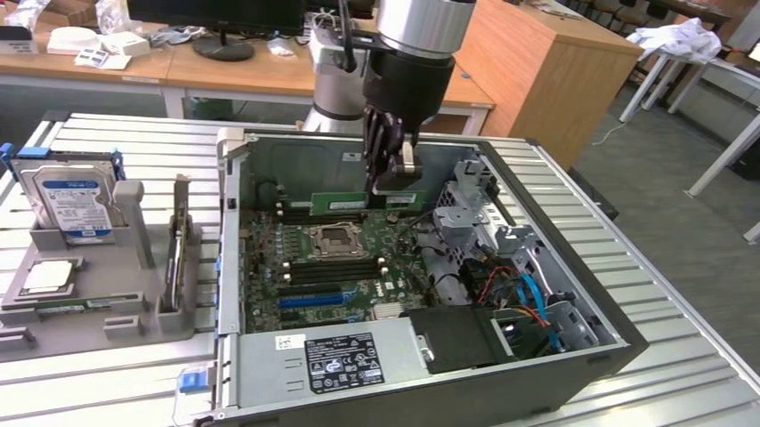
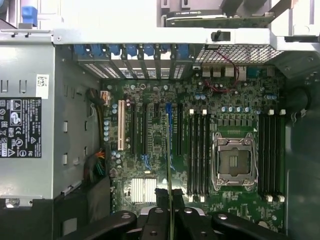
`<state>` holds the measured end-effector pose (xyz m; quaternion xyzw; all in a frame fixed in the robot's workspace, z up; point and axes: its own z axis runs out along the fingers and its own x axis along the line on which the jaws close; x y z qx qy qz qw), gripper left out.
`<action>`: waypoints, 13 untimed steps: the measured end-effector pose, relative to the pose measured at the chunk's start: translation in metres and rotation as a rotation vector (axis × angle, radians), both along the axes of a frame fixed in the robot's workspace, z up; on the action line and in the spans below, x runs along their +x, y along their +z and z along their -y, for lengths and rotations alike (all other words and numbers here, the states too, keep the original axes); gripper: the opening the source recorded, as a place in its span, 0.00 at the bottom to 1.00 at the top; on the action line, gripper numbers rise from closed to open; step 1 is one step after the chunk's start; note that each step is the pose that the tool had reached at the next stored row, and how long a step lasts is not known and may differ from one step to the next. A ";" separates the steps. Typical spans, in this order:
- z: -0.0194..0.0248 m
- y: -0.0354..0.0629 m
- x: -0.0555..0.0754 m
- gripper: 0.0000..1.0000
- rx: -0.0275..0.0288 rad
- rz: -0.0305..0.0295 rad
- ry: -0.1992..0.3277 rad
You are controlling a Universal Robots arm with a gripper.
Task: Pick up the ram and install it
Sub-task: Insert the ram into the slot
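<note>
**Exterior view.** An open computer case (image 1: 297, 169) lies on its side on a slatted metal table (image 1: 119, 142). The gripper (image 1: 392, 185) hangs inside the case, its jaws clamped on the ram (image 1: 356, 201). The green stick is held level and long-side across, appearing at 12 o'clock of the CPU socket (image 1: 338, 240). It is high above the board and only appears in line with the far bank of memory slots; a second bank of memory slots (image 1: 320, 271) lies at 6 o'clock of the socket. The ram's lower edge touches no slot. The power supply (image 1: 338, 360) fills the case at 6 o'clock. The blue-labelled hard drive (image 1: 69, 200) stands in a grey holder outside the case, at 9 o'clock and well apart.

**Wrist view.** Here the camera looks straight down on the motherboard, which the exterior view gives only obliquely. The ram (image 2: 170, 200) appears edge-on as a thin line between the black fingers (image 2: 152, 222) of the gripper (image 2: 170, 222). It runs parallel to the long slots. The CPU socket (image 2: 232, 162) lies between two banks of black memory slots (image 2: 197, 150). A white expansion slot (image 2: 120, 127), a finned heatsink (image 2: 142, 190) and the power supply (image 2: 25, 125) label also show.
</note>
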<state>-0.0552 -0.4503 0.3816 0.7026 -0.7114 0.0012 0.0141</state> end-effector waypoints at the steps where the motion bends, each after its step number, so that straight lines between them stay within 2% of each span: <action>1: 0.0000 -0.0018 0.000 0.14 0.0000 0.0000 -0.002; 7: -0.0007 -0.0128 0.000 0.14 0.0001 0.0000 -0.049; 11: -0.0009 -0.0387 0.000 0.14 0.0001 0.0000 -0.064; 13: -0.0009 -0.0423 0.000 0.14 0.0002 0.0001 -0.064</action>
